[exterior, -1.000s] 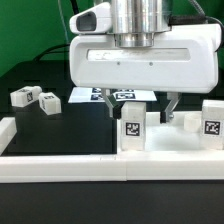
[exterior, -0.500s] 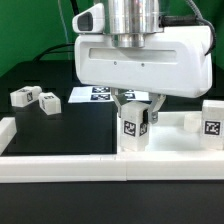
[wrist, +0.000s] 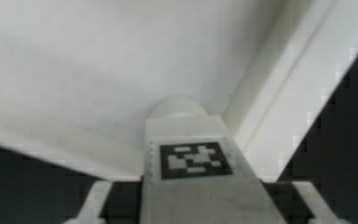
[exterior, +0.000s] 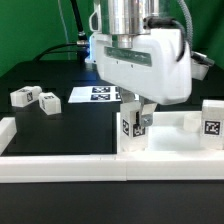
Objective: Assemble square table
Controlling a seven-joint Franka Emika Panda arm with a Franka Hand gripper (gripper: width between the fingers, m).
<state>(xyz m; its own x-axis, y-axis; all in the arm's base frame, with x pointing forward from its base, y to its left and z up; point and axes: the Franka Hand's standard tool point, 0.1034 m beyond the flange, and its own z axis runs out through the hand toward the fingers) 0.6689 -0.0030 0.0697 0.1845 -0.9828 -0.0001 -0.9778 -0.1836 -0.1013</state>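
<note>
Gripper (exterior: 137, 121) clamped on a table leg (exterior: 129, 128), middle of frame.
At the left we note a loose leg (exterior: 22, 97) just beside a second loose leg (exterior: 47, 102) on the black table (exterior: 60, 130). The marker board (exterior: 98, 93) lies behind. The gripped leg stands upright at the left end of the square panel (exterior: 175, 145). Another leg (exterior: 211, 120) stands far right.

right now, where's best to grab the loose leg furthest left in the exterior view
Probably its flat side faces, across the short width, coming straight down: the leg lies low on the black table, with another leg close beside it.
</note>
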